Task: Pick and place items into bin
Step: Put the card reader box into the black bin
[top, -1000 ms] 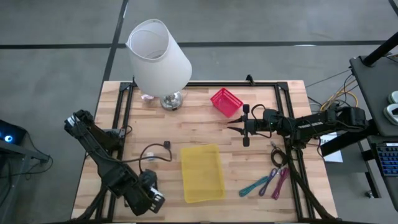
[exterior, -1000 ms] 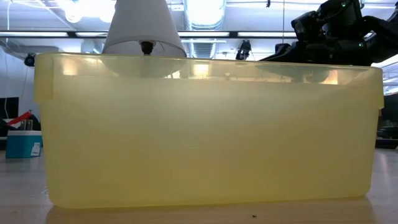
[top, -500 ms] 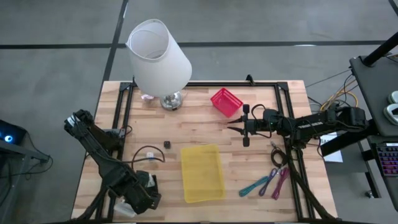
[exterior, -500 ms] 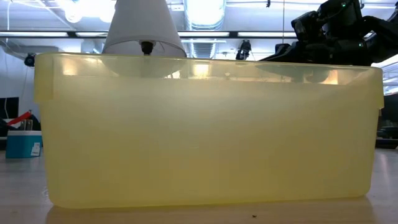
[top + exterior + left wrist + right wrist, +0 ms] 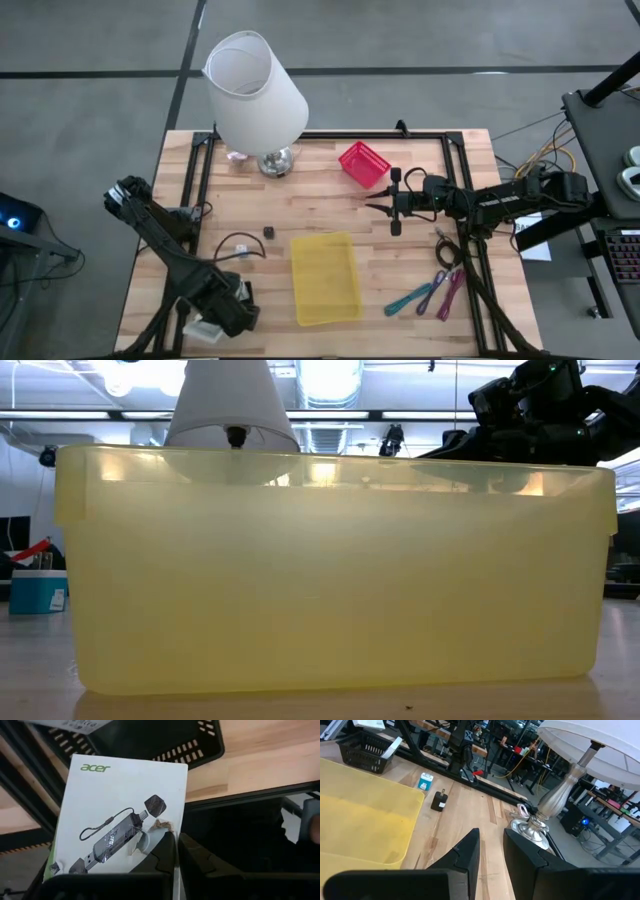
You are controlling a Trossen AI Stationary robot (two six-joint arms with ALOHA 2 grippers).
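My left gripper [image 5: 214, 320] is at the table's near left corner, shut on a white card box [image 5: 120, 815] printed with a dark adapter; the box shows as a white patch [image 5: 203, 329] in the high view. The yellow bin [image 5: 325, 278] lies at the table's near middle and fills the low view [image 5: 330, 570]. A small dark cube [image 5: 268, 232] lies left of the bin. Teal and purple strips [image 5: 430, 295] lie to its right. My right gripper [image 5: 383, 206] waits open, level, beyond the bin. My left gripper pinches the white box between its two fingers at one side edge [image 5: 161, 831], where the card is torn. The fingers slant steeply down from above. The box's printed face is turned toward the wrist camera. The box extends beyond the fingertips above a black basket and the table's frame rail.
A big white lamp [image 5: 255, 90] stands at the far left, and a red basket [image 5: 363, 163] lies at the far middle. A black mesh basket [image 5: 145, 740] sits under my left arm. A small blue-and-white box [image 5: 425, 781] lies left of the bin.
My left gripper has sunk and gone a little toward the table's left edge, rolling about its own axis, still shut. The white box now shows beneath it at the near edge. My left arm's black cable has moved with it, away from the dark cube.
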